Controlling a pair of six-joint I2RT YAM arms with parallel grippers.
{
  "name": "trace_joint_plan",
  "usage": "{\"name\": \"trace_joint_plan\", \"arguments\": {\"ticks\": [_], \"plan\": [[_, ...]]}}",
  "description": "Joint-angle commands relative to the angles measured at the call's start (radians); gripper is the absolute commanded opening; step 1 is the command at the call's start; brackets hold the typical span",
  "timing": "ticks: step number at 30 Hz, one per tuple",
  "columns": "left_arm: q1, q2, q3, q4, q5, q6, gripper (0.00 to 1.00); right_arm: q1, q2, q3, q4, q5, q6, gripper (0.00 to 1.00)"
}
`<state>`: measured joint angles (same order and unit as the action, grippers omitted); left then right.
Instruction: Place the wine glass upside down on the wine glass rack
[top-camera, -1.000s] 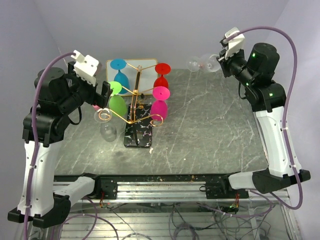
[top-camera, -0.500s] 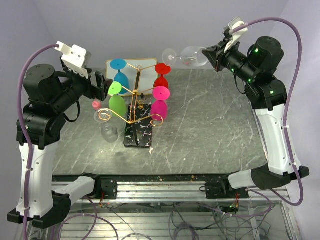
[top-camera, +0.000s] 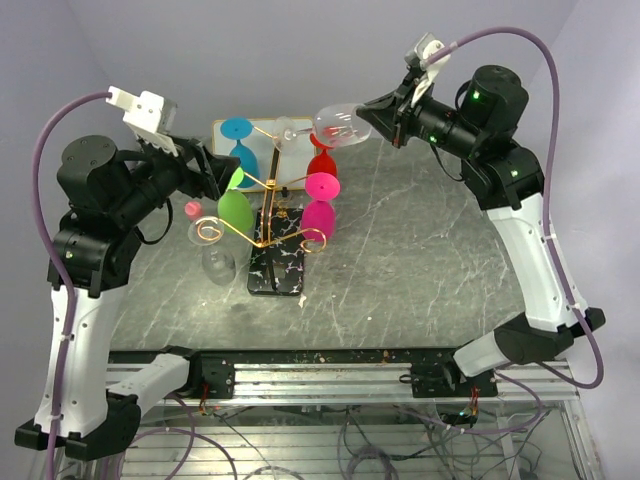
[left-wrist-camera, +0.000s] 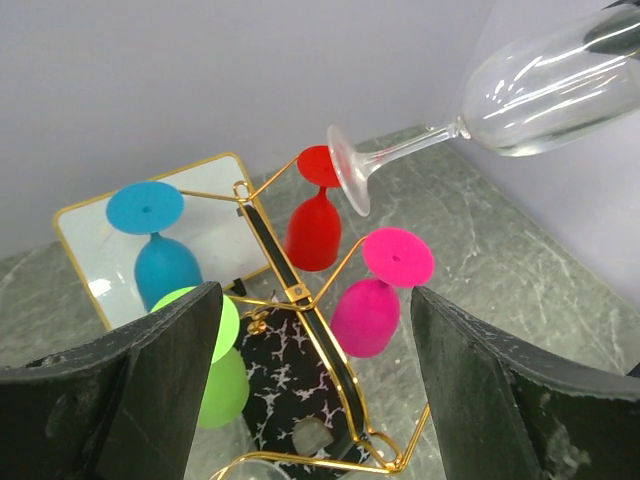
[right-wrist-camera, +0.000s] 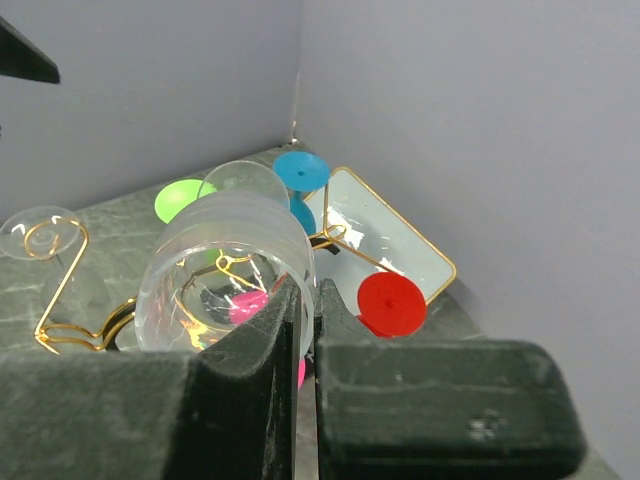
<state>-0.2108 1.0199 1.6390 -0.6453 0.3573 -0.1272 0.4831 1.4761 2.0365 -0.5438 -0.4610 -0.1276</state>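
My right gripper (top-camera: 388, 120) is shut on the rim of a clear wine glass (top-camera: 338, 123). The glass lies nearly level in the air, its foot pointing left above the back of the wine glass rack (top-camera: 262, 215). In the right wrist view one finger is inside the glass (right-wrist-camera: 225, 262) and one outside, at my right gripper (right-wrist-camera: 308, 330). The rack is a gold post with scrolled arms on a black veined base (top-camera: 280, 268). My left gripper (top-camera: 215, 172) hangs open at the rack's left, beside the green glass (top-camera: 235, 208). Nothing is between its fingers (left-wrist-camera: 150, 390), and the rack (left-wrist-camera: 300, 295) lies below.
Blue (top-camera: 240, 150), red (top-camera: 323, 152) and pink (top-camera: 320, 208) glasses hang upside down on the rack, like the green one. A clear glass (top-camera: 215, 262) hangs at its front left. A white gold-rimmed tray (top-camera: 265, 148) lies behind the rack. Grey walls close in at the back.
My right arm swung left, carrying the clear glass from the table's back right to above the rack's back. My left arm rose and drew back a little, its jaws slightly narrower.
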Motion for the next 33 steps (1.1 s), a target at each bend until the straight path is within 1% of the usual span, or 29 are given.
{"name": "trace_joint_plan", "arguments": {"ticks": [1, 7, 15, 18, 20, 23, 29, 33], "plan": [[0.010, -0.006, -0.048, 0.126, 0.052, -0.104, 0.85, 0.006, 0.027, 0.060, 0.054, -0.040, 0.050, 0.00], [0.010, 0.007, -0.135, 0.250, 0.085, -0.247, 0.83, 0.006, 0.047, 0.068, 0.070, -0.067, 0.088, 0.00], [0.010, 0.077, -0.199, 0.369, 0.178, -0.380, 0.82, 0.006, 0.001, -0.001, 0.125, -0.114, 0.148, 0.00], [0.010, 0.093, -0.221, 0.418, 0.205, -0.420, 0.78, 0.005, -0.011, -0.011, 0.133, -0.116, 0.156, 0.00], [0.010, 0.109, -0.227, 0.435, 0.221, -0.434, 0.73, 0.006, -0.016, -0.018, 0.135, -0.119, 0.159, 0.00], [0.008, 0.132, -0.225, 0.432, 0.235, -0.432, 0.67, 0.006, -0.032, -0.042, 0.148, -0.128, 0.166, 0.00], [0.000, 0.143, -0.229, 0.457, 0.256, -0.431, 0.61, 0.006, -0.062, -0.086, 0.162, -0.120, 0.157, 0.00], [-0.007, 0.154, -0.225, 0.460, 0.259, -0.423, 0.53, 0.006, -0.073, -0.107, 0.170, -0.120, 0.153, 0.00]]}}
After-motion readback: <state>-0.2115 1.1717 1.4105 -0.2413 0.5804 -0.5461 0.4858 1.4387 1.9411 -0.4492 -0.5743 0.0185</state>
